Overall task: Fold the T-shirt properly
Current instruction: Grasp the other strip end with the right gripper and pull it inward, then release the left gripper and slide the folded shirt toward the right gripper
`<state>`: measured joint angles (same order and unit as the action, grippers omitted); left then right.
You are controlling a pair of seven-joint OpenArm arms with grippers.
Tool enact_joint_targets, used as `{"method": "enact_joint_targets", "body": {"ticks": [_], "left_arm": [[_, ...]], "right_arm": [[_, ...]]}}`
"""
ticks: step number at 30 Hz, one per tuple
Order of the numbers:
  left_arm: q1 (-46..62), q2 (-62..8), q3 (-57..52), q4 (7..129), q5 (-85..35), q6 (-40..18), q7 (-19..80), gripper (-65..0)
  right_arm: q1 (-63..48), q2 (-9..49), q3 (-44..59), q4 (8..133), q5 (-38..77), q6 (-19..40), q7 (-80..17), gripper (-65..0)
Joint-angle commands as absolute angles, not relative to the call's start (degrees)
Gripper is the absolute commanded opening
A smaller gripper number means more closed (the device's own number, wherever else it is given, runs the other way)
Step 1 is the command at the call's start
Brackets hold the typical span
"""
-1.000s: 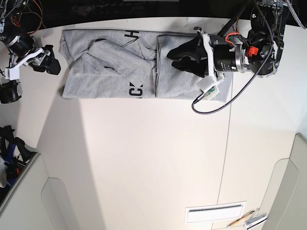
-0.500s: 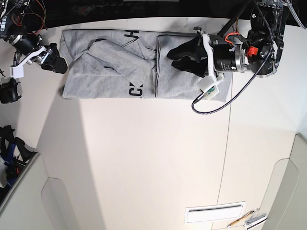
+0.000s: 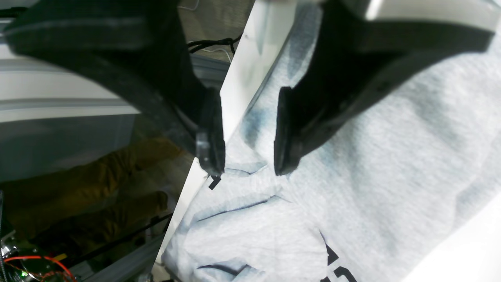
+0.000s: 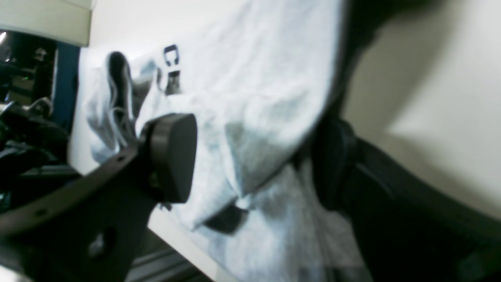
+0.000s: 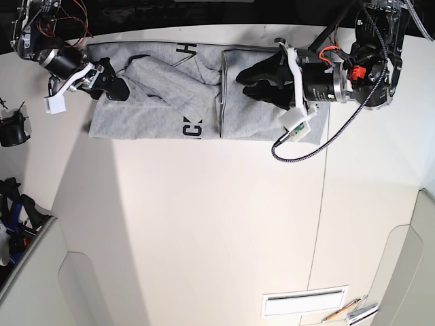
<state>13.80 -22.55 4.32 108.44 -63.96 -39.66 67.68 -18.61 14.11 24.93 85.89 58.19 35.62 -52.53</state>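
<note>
Shirt [image 5: 204, 95] is lying along the top edge of the table [image 5: 217, 224] in the base view, already partly folded into a long band, with bits of black lettering peeking out near the middle and a sleeve flopped diagonally across the upper left part.

Left gripper [image 5: 255, 83] sits over the right end of the band, upper right of the frame. From its wrist cam the jaws are apart with a narrow gap, hovering over the cloth right by the table's far edge. I can't tell whether the tips actually touch the fabric, but nothing is pinched between them. My guess is it's parked there to pin or steady that end while the other arm works.

Right gripper [image 5: 109, 80] is at the upper left, over the shirt's left end. Its wrist cam is blurry, but the jaws are clearly wide apart with a raised fold of grey cloth sitting between the two pads [image 4: 174, 156]. Not clamped. Looks lined up to grab that end edge and carry it across for the next fold.

Loose sleeve is the thing I'd worry about; it could bunch up under a fold.
</note>
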Motion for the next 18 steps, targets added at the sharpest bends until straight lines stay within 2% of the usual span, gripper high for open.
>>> {"method": "enact_joint_targets", "body": {"ticks": [1,7,8,9,15,18], "left_arm": [[13.3,-22.9,4.0,109.6,-65.6,-40.0,66.7,-42.9],[13.3,-22.9,4.0,109.6,-66.4,-40.0,66.7,-42.9],[13.3,-22.9,4.0,109.6,-66.6,-40.0,66.7,-42.9],[13.3,-22.9,4.0,109.6,-66.7,-40.0,66.7,-42.9],[13.0,-22.9,2.8,109.6,-67.0,-40.0,66.7,-42.9],[13.0,-22.9,0.4,109.6,-68.5,-40.0,66.8,-42.9]], "right_arm": [[-18.6,14.2,24.9,86.6,58.3,35.8,-52.5,-20.6],[-18.4,13.3,24.8,86.6,56.2,35.8,-51.5,-21.1],[-18.4,13.3,24.7,86.6,55.2,35.8,-50.7,-23.5],[-18.4,13.3,24.7,86.6,54.0,35.8,-50.1,-28.1],[-18.4,13.3,24.7,86.6,52.7,35.8,-48.4,-65.0],[-18.4,13.5,24.7,86.6,52.6,35.8,-47.3,-65.0]]}}
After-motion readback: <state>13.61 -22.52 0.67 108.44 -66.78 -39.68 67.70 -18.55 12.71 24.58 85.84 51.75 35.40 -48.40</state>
